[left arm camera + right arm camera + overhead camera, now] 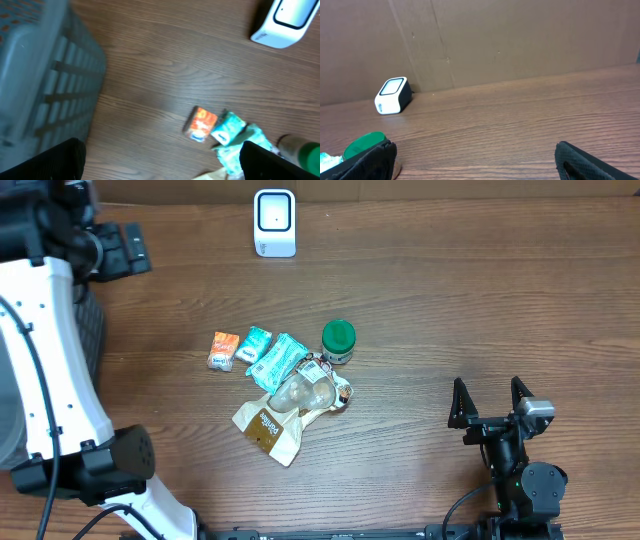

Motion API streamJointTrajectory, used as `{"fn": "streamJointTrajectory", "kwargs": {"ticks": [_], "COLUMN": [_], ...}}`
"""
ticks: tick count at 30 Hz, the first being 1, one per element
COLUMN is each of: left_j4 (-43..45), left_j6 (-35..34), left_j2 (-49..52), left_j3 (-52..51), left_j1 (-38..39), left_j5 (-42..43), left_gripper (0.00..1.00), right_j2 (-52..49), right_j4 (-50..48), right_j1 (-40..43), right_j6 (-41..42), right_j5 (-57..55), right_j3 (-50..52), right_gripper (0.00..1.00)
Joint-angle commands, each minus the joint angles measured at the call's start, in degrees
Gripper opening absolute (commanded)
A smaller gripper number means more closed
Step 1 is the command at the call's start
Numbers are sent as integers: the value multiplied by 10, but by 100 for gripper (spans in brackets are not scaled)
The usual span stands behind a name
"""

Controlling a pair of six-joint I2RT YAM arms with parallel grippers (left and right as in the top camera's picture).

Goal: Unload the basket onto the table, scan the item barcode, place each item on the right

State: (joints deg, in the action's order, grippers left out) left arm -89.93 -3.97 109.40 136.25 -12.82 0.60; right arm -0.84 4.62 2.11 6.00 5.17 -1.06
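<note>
A white barcode scanner (274,222) stands at the table's far edge, also in the right wrist view (393,95) and the left wrist view (287,20). Mid-table lies a cluster of items: an orange packet (222,350), a small teal packet (256,343), a larger teal packet (279,358), a green-lidded jar (338,340), a clear bag (303,391) and a tan pouch (268,428). My left gripper (162,167) hovers open to the left of the items, holding nothing. My right gripper (490,402) rests open near the front right, empty, well right of the cluster.
A grey slatted basket (40,70) stands at the left edge, partly hidden under my left arm (45,360) in the overhead view. A brown cardboard wall (520,35) backs the table behind the scanner.
</note>
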Motion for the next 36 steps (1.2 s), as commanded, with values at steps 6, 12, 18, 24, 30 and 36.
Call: {"fn": "streamJointTrajectory", "kwargs": {"ticks": [6, 12, 18, 24, 30, 36], "left_j4": [6, 6, 6, 6, 6, 6], "left_j6": [68, 68, 68, 68, 68, 68], "left_j2": [-10, -10, -10, -10, -10, -10], "left_j3": [12, 11, 11, 11, 11, 11], "left_j1": [-44, -44, -44, -44, -44, -44], "left_j5": [52, 52, 52, 52, 52, 52], "left_gripper": [100, 99, 100, 100, 99, 99], "right_j2": [6, 6, 6, 6, 6, 6], "right_j4": [-3, -3, -3, -3, -3, -3], "right_j1": [-2, -2, -2, -2, -2, -2], "right_j6": [-1, -1, -1, -1, -1, -1], "right_j5": [1, 0, 1, 1, 0, 1], "right_j3": [6, 6, 6, 6, 6, 6], "right_gripper": [100, 100, 100, 100, 100, 100]}}
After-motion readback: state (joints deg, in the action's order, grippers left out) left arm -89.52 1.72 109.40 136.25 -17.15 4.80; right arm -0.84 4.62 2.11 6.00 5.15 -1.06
